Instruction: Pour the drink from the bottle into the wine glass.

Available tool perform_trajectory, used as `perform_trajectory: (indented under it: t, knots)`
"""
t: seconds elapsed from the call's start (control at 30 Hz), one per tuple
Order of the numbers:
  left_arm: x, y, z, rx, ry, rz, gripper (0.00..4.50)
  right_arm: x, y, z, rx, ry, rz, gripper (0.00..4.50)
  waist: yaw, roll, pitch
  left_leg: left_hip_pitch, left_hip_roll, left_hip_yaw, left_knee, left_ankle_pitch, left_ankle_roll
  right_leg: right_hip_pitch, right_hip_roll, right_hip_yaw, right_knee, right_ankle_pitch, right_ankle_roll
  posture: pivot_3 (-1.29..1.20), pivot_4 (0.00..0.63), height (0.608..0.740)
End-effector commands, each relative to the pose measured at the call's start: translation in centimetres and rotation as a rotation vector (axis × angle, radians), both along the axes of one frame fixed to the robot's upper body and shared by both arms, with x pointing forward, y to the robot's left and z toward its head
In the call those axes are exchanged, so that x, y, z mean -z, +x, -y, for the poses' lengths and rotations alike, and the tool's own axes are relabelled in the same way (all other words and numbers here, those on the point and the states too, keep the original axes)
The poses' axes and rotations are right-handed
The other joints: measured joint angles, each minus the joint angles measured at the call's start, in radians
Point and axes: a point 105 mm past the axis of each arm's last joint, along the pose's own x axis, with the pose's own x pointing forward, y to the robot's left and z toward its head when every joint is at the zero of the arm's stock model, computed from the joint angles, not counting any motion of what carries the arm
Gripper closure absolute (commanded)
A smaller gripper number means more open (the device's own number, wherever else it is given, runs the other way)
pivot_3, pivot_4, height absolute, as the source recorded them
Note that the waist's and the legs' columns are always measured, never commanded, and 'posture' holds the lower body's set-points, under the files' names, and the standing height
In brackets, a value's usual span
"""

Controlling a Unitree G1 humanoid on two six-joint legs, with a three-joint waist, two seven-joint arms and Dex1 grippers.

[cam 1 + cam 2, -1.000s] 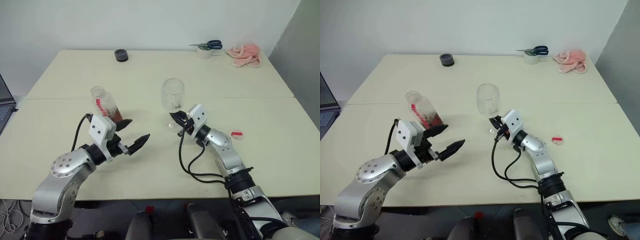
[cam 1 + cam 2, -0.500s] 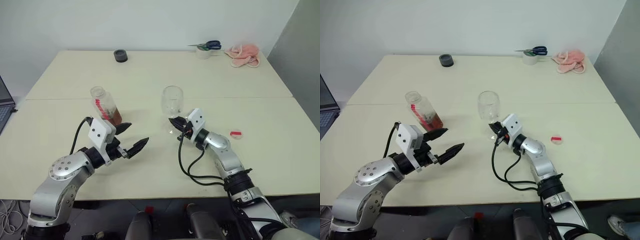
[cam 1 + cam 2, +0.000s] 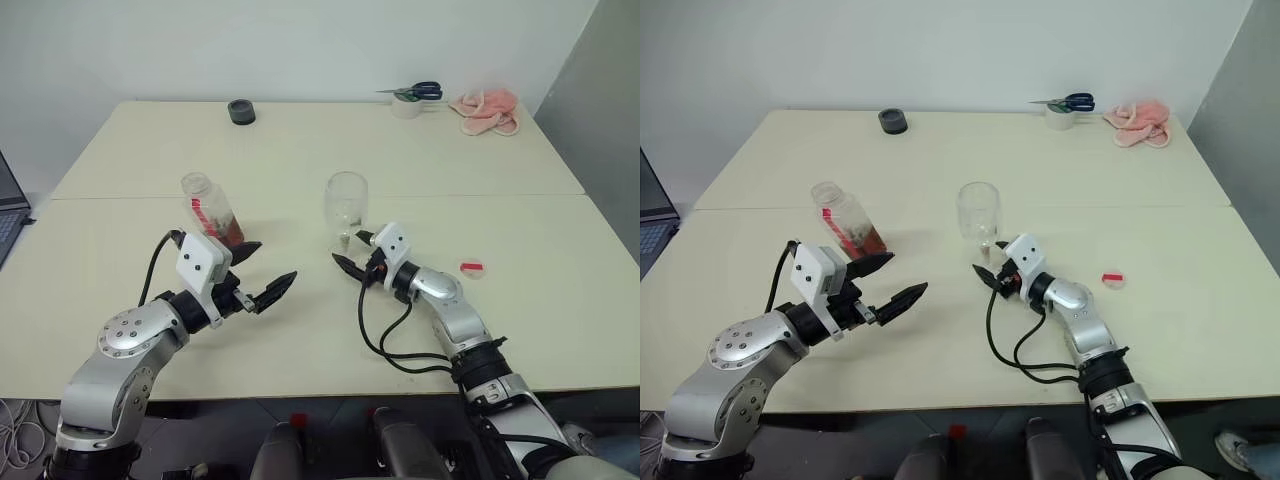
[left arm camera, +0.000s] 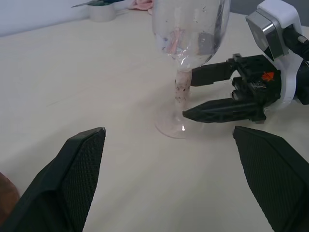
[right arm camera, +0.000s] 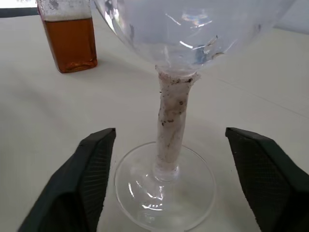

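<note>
The right gripper point(image 3: 350, 252) is sitting low over the table point(image 3: 300, 150) w/ its two black fingers spread wide — one finger on each side of the wine glass point(image 3: 346, 205) stem, neither one touching it. In the right wrist view the finger pads point(image 5: 94, 179) are standing well off the thin stem, the round foot resting flat on the table between them. In the left wrist view the same fingers are pointing at the foot, tips just beside it, w/ a gap showing. It's gripping nothing.

The left gripper point(image 3: 262, 270) is hovering above the table, fingers spread as well, nothing between them; the upper finger is pointing past the bottle point(image 3: 212, 211), the lower one out toward the middle of the table. The wrist view from that arm is looking between its fingers point(image 4: 72, 174) at the glass.

The bottle is standing on the table just behind the left gripper, apart from it, cap off, the drink point(image 3: 228, 232) filling its lower part — amber-brown. The glass is upright near the table's centre, bowl looking empty. A small red cap point(image 3: 472, 267) is lying to the right of the right arm.
</note>
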Motion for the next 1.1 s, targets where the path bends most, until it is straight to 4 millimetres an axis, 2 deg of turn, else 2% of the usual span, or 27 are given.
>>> perform_trajectory:
  t: [0.03,0.13,0.2,0.27,0.3,0.33,0.37,0.4,0.43,0.5,0.6,0.73,0.97,1.1]
  knots:
    - [-0.7,0.1,-1.4,-0.077,-0.021,0.050,0.00,-1.9,-1.5,0.5,-0.087,-0.043,0.044,0.02,0.000,0.000,0.000,0.000,0.000,0.000,0.000,0.000,0.000,0.000,0.000,0.000,0.000,0.000,0.000,0.00,0.150,0.740]
    - [-0.6,0.7,-3.2,-0.204,-0.061,0.083,0.00,-3.1,-3.5,3.0,-0.179,-0.150,-0.006,0.02,0.004,0.000,0.000,-0.001,-0.001,-0.001,0.000,0.000,0.000,0.000,-0.001,-0.001,-0.001,0.000,0.000,0.00,0.150,0.740]
    - [-0.1,1.0,-4.5,-0.299,-0.080,0.107,0.00,-5.0,-4.1,5.6,-0.190,-0.222,-0.042,0.02,0.010,0.000,0.000,-0.001,-0.001,-0.001,0.001,0.000,0.000,0.001,-0.002,-0.001,-0.001,0.000,0.000,0.00,0.150,0.740]
    - [0.3,1.2,-5.4,-0.367,-0.097,0.125,0.00,-6.8,-4.3,7.4,-0.178,-0.256,-0.066,0.02,0.017,0.000,0.000,0.000,-0.002,-0.001,0.003,0.000,0.000,0.002,-0.002,-0.001,-0.001,0.000,0.001,0.00,0.150,0.740]
    - [1.3,1.2,-6.3,-0.417,-0.095,0.120,0.00,-10.2,-3.7,9.0,-0.150,-0.245,-0.052,0.02,0.014,0.000,0.000,0.000,-0.001,-0.001,0.003,0.000,0.000,0.003,-0.002,-0.001,-0.001,0.000,0.001,0.00,0.150,0.740]
    - [2.1,1.1,-6.8,-0.448,-0.090,0.115,0.00,-12.8,-3.5,9.9,-0.134,-0.228,-0.039,0.02,0.011,0.002,0.002,0.001,-0.001,-0.001,0.004,0.000,0.000,0.004,-0.001,-0.001,-0.001,0.000,0.002,0.00,0.150,0.740]
    - [2.6,1.0,-6.9,-0.452,-0.083,0.114,0.00,-15.3,-3.5,10.4,-0.131,-0.201,-0.011,0.02,0.009,0.003,0.002,0.002,-0.001,0.002,0.004,0.000,0.000,0.003,-0.002,0.001,-0.001,0.002,0.002,0.00,0.150,0.740]
    - [2.7,1.0,-6.8,-0.458,-0.083,0.120,0.00,-18.0,-3.8,10.0,-0.162,-0.170,0.025,0.02,0.007,0.003,0.002,0.002,-0.001,0.003,0.004,0.000,0.001,0.003,-0.002,0.002,-0.001,0.002,0.002,0.00,0.150,0.740]
    - [2.4,1.3,-6.6,-0.460,-0.089,0.134,0.00,-19.5,-4.3,9.0,-0.212,-0.166,0.054,0.02,0.006,0.003,0.002,0.003,-0.001,0.002,0.003,0.000,0.001,0.003,-0.001,0.001,-0.001,0.002,0.002,0.00,0.150,0.740]
    - [1.3,1.9,-6.8,-0.494,-0.084,0.188,0.00,-21.3,-4.9,7.3,-0.283,-0.185,0.100,0.02,0.006,0.000,0.001,0.002,0.001,0.001,0.001,0.000,0.001,0.002,0.002,0.000,-0.001,0.001,0.001,0.00,0.150,0.740]
    - [-0.2,2.0,-7.2,-0.546,-0.096,0.226,0.00,-22.1,-5.0,5.3,-0.345,-0.172,0.113,0.02,0.007,-0.007,-0.004,0.002,0.003,-0.003,0.001,0.000,0.001,0.003,0.004,-0.003,-0.001,0.000,-0.002,0.00,0.150,0.740]
    - [-0.6,2.3,-7.2,-0.566,-0.087,0.215,0.00,-22.7,-5.5,3.8,-0.411,-0.143,0.095,0.02,0.013,-0.005,-0.003,-0.001,-0.001,0.000,0.002,-0.001,0.001,0.002,-0.002,-0.001,-0.002,0.001,-0.002,0.00,0.150,0.740]
    - [-2.5,3.3,-7.1,-0.590,-0.066,0.245,0.00,-22.1,-5.4,3.3,-0.421,-0.160,0.057,0.02,0.027,-0.005,-0.003,-0.001,-0.002,-0.001,0.003,-0.001,0.001,0.002,-0.003,-0.003,-0.002,0.001,-0.002,0.00,0.150,0.740]
    - [-2.8,4.2,-7.0,-0.556,-0.031,0.231,0.00,-22.0,-5.5,2.9,-0.432,-0.147,0.025,0.02,0.026,-0.005,-0.003,-0.001,-0.002,-0.001,0.003,0.000,0.001,0.002,-0.003,-0.002,-0.002,0.001,-0.001,0.00,0.150,0.740]
